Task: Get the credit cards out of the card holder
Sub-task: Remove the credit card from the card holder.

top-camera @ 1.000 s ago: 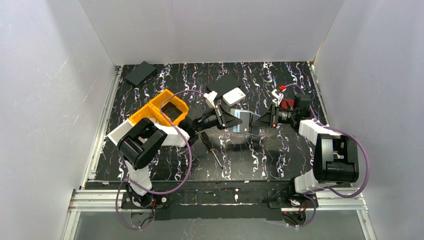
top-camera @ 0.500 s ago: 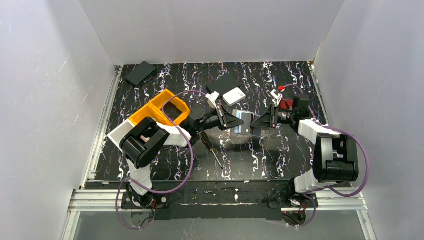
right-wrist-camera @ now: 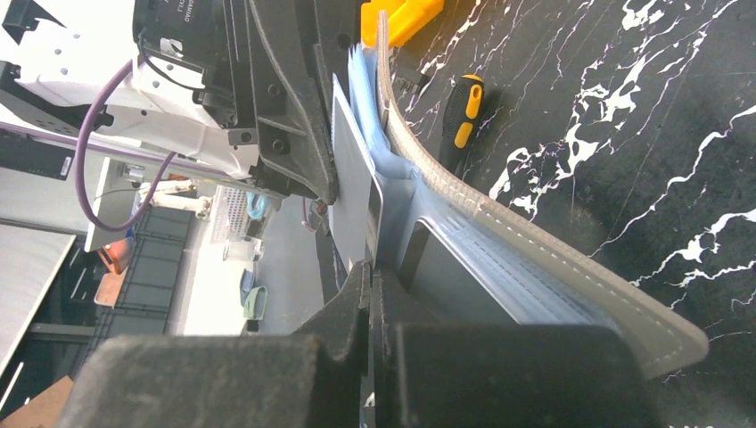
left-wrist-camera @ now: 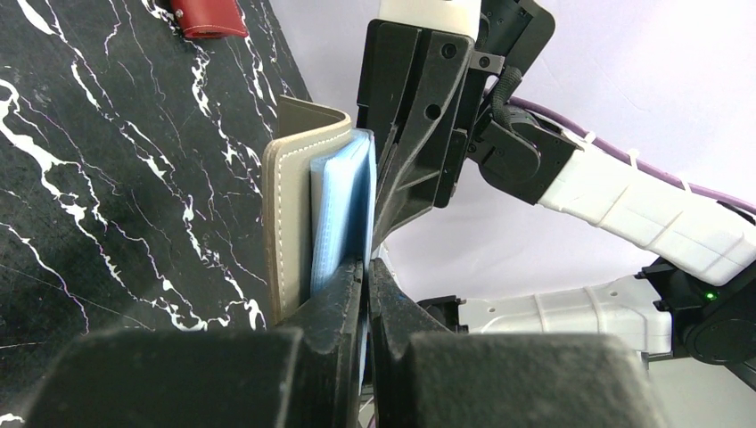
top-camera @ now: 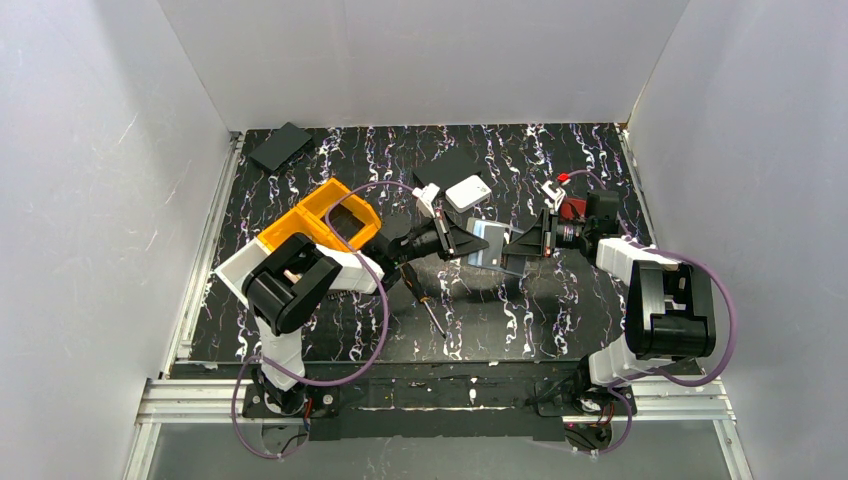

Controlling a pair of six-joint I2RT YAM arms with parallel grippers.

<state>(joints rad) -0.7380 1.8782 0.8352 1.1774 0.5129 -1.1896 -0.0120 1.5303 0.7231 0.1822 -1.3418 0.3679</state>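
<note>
The card holder (top-camera: pixel 488 243), taupe outside and pale blue inside, hangs open above the table between both grippers. My left gripper (top-camera: pixel 462 245) is shut on a thin pale blue inner layer at its left half; in the left wrist view the left gripper (left-wrist-camera: pixel 367 263) has the taupe cover (left-wrist-camera: pixel 290 205) just to its left. My right gripper (top-camera: pixel 518 243) is shut on a thin grey credit card (right-wrist-camera: pixel 352 192). In the right wrist view the right gripper (right-wrist-camera: pixel 368 267) has this card standing beside the curved card holder (right-wrist-camera: pixel 499 223). Other cards are hidden in the pockets.
A black-and-yellow screwdriver (top-camera: pixel 425 298) lies in front of the left gripper. An orange tray (top-camera: pixel 320 215) sits at the left. A white square box (top-camera: pixel 467 192) and flat black rectangles (top-camera: pixel 281 145) lie behind. A red object (top-camera: pixel 573 207) lies by the right wrist.
The left gripper stays shut at the card holder, and the right gripper has just closed there. The right gripper has not moved; the card holder has barely moved.
</note>
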